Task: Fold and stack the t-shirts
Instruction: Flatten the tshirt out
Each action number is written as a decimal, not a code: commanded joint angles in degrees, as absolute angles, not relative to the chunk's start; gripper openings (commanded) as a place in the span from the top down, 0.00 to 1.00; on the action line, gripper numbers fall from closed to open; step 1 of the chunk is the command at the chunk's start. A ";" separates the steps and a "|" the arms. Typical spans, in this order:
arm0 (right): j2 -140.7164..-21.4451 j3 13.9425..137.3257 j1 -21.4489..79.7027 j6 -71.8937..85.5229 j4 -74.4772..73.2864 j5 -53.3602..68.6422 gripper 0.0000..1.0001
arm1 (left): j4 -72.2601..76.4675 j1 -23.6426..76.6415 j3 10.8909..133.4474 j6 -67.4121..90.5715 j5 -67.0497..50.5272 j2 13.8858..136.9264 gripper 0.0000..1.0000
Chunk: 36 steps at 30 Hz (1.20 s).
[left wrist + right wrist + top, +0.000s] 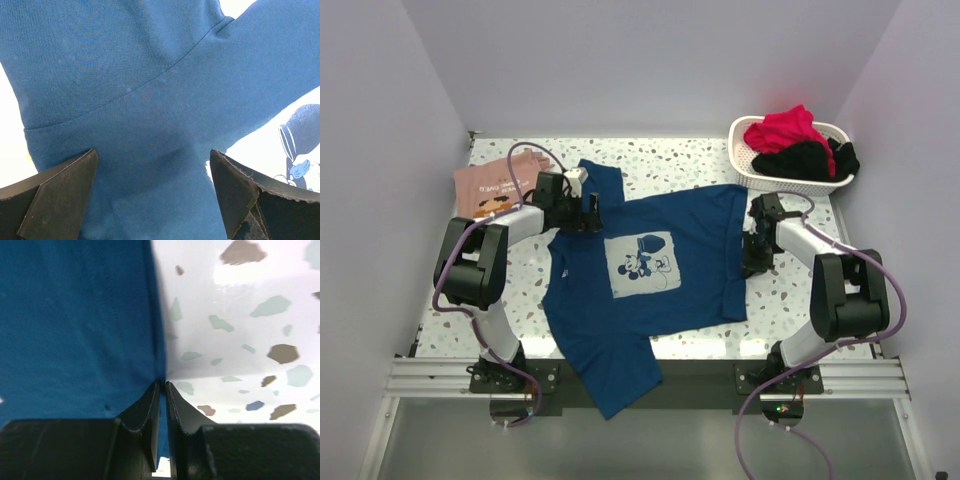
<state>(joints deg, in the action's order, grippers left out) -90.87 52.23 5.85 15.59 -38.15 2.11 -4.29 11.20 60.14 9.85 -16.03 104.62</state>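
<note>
A dark blue t-shirt [695,285] of soft cloth, with a pale square cartoon-mouse print [642,262] facing up, lies spread across the middle of the white speckled tabletop [670,165]. One sleeve [620,385] at 6 o'clock droops over the near edge of the table, so its end lies off the surface.

The left gripper [588,212] hangs over the shirt at about 10 o'clock from the print. In the left wrist view its two black fingers [60,197] stand wide apart with nothing between them, and blue cloth with a curved seam fills the frame. Only a corner of the print shows at 4 o'clock, cut off by the frame edge.

The right gripper [757,255] sits at the shirt's edge at 3 o'clock. In the right wrist view its jaws are drawn almost together, with a sliver of the blue edge [161,440] pinched between them. The arm hides that grip from above.

A salmon-pink t-shirt [490,185] lies folded at 10 o'clock on the table, partly covered by the left arm's cable, and its print and text are too small to read. At 1 o'clock a white plastic basket [780,182] holds a red cloth [780,128] and a black cloth [805,160], both bunched up so that their shapes cannot be told.
</note>
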 commanded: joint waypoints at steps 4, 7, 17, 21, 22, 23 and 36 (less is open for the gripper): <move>-91.93 56.25 3.34 13.10 -41.84 -1.23 0.92 | -6.50 10.28 59.68 9.14 -14.24 107.31 0.00; -92.90 56.60 2.64 12.66 -41.84 -0.27 0.99 | -6.94 10.28 60.12 9.14 -14.41 107.58 0.00; -92.20 55.20 2.37 13.80 -41.48 8.43 0.68 | -7.21 10.11 60.21 9.49 -15.20 106.79 0.00; -91.15 54.23 1.85 14.50 -41.31 10.45 0.64 | -6.77 10.11 59.77 10.11 -16.61 106.35 0.00; -90.88 54.14 1.58 14.68 -41.40 10.89 0.64 | -6.85 10.11 59.68 10.02 -16.70 106.35 0.00; -90.79 53.97 1.50 14.68 -41.40 11.77 0.64 | -6.77 10.11 59.59 10.19 -16.61 106.43 0.00; -87.28 52.47 1.14 15.38 -41.84 14.41 0.64 | -7.21 10.11 58.97 10.72 -17.49 107.05 0.00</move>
